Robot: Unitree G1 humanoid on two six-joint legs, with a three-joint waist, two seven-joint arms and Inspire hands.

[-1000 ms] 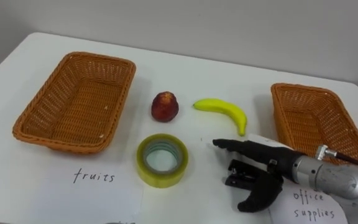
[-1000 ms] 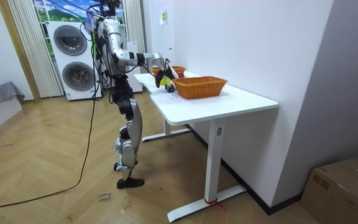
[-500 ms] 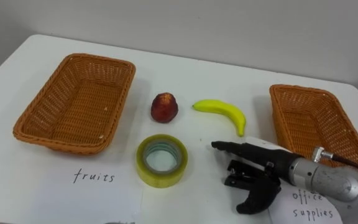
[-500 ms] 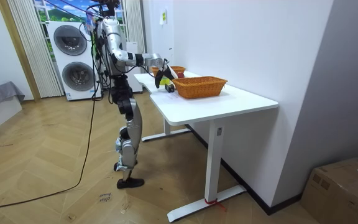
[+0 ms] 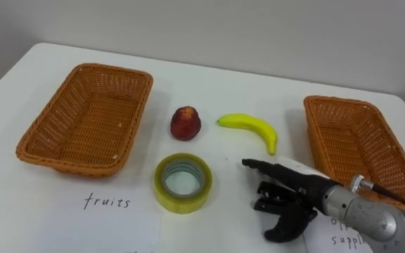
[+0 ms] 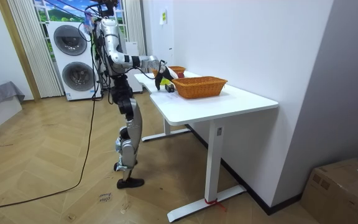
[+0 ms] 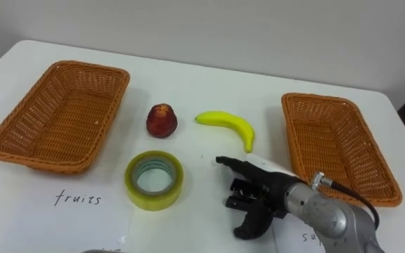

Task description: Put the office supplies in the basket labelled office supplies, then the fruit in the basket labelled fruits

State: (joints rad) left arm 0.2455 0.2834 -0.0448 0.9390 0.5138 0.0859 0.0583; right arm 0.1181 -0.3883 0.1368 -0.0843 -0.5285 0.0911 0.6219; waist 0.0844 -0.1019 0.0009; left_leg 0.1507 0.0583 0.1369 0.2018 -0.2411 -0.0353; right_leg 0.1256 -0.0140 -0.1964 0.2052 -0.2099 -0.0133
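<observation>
On the white table (image 5: pixel 230 84) lie a red apple (image 5: pixel 185 122), a yellow banana (image 5: pixel 252 125) and a yellow roll of tape (image 5: pixel 181 202). A wicker basket (image 5: pixel 140 105) stands at the left above a paper reading "fruits" (image 5: pixel 106 201), and it holds nothing. A second wicker basket (image 5: pixel 315 140) at the right is bare too. My right hand (image 5: pixel 297 193) hovers low over the table between the tape and the right basket. One finger points left and a black stapler lies between it and the bent thumb, not gripped.
A paper label for office supplies (image 5: pixel 336 235) lies under my right wrist at the near right. In the room view I stand at the table's (image 6: pixel 229 102) end on the room view's left, with washing machines (image 6: pixel 73 53) behind me.
The whole picture has shifted down slightly. My right forearm has sunk a little toward the near edge; its fingertip stays in place. Fruit, tape and baskets have not moved.
</observation>
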